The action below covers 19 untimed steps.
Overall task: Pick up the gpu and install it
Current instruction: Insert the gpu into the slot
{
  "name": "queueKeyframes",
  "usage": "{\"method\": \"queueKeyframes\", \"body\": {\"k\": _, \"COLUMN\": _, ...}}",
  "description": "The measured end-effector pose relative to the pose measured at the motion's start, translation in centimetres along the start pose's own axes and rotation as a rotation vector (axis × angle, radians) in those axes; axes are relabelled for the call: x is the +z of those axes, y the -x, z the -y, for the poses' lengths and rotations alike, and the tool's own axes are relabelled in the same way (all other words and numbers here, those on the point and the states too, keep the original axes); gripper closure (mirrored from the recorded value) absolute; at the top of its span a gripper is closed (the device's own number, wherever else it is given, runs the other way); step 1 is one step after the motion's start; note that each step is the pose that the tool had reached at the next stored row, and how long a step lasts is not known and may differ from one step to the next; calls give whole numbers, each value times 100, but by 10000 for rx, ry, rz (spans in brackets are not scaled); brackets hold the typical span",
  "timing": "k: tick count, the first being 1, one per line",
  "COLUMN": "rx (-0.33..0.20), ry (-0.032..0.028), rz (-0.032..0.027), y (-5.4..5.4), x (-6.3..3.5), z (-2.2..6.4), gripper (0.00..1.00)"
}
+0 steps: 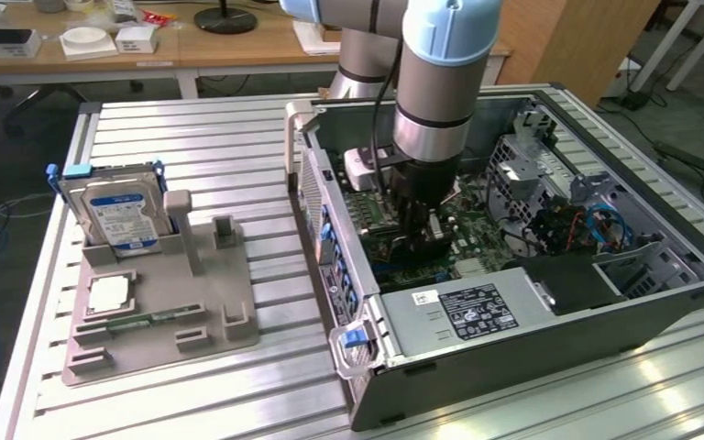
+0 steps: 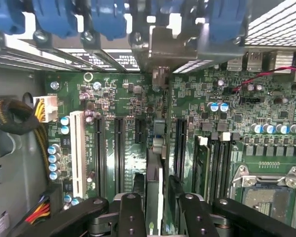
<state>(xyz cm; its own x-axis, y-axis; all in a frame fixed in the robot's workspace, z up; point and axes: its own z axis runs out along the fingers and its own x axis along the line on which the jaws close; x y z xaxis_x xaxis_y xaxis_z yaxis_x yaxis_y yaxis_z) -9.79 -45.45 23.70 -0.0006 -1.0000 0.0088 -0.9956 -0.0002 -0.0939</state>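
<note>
The gpu point(image 2: 155, 165) is a thin dark card seen edge-on, standing upright in a slot of the green motherboard point(image 2: 118, 98). Its pale metal bracket point(image 2: 160, 49) meets the case's rear wall under the blue clips point(image 2: 103, 19). My gripper point(image 2: 158, 197) straddles the card's near end. Its black fingers point(image 2: 133, 210) stand on either side, open, with a slim gap to the card. In the exterior view the gripper point(image 1: 423, 240) reaches straight down into the open computer case point(image 1: 327, 229), hiding the card there.
A silver power supply point(image 1: 475, 312) sits beside the gripper inside the case. Memory slots point(image 2: 212, 163), a CPU socket point(image 2: 266, 197) and a cable bundle point(image 2: 10, 116) flank the card. Outside, a grey holder point(image 1: 205, 312) carries a blue-labelled hard drive point(image 1: 120, 215) and a green memory stick point(image 1: 144, 321).
</note>
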Motion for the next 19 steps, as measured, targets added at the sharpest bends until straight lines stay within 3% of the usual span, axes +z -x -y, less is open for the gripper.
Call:
{"method": "queueKeyframes", "body": {"k": 9, "rx": -5, "ry": -3, "rz": -52, "y": -2, "x": -221, "z": 21, "gripper": 67}}
{"method": "queueKeyframes", "body": {"k": 13, "rx": -8, "ry": -4, "rz": -87, "y": -4, "x": -386, "z": 36, "gripper": 67}}
{"method": "queueKeyframes", "body": {"k": 16, "rx": -8, "ry": -4, "rz": -86, "y": -3, "x": -387, "z": 36, "gripper": 87}}
{"method": "queueKeyframes", "body": {"k": 19, "rx": -8, "ry": -5, "rz": -87, "y": -3, "x": -387, "z": 36, "gripper": 90}}
